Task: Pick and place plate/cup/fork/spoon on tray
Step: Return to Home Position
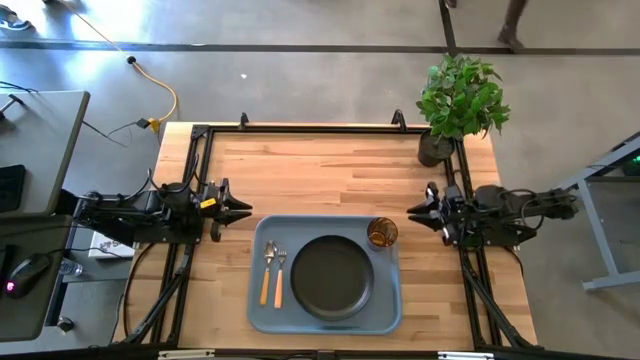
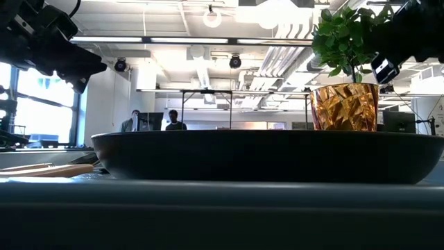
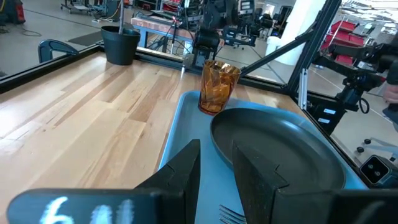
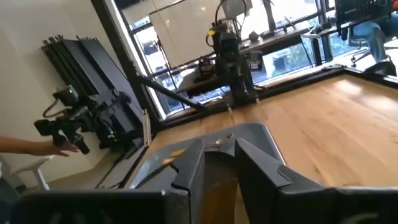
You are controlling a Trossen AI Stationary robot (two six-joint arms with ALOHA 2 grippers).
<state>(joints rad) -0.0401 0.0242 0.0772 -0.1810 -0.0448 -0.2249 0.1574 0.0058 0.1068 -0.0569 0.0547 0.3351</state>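
The blue-grey tray (image 1: 262,310) lies at the table's near middle. The black plate (image 1: 331,277) rests flat in its centre. The amber cup (image 1: 382,233) stands upright in its far right corner and also shows in the left wrist view (image 3: 216,87). The spoon (image 1: 267,272) and fork (image 1: 280,276) lie side by side along its left side, handles toward the near edge. My left gripper (image 1: 243,210) hovers open just left of the tray's far left corner. My right gripper (image 1: 413,212) hovers open to the right of the cup. Both are empty.
A potted plant (image 1: 458,100) stands at the table's far right corner. Bare wood lies beyond the tray toward the far edge (image 1: 320,165). The arm bases and black frame rails (image 1: 195,180) run along both table sides. People show far off in the room (image 2: 173,119).
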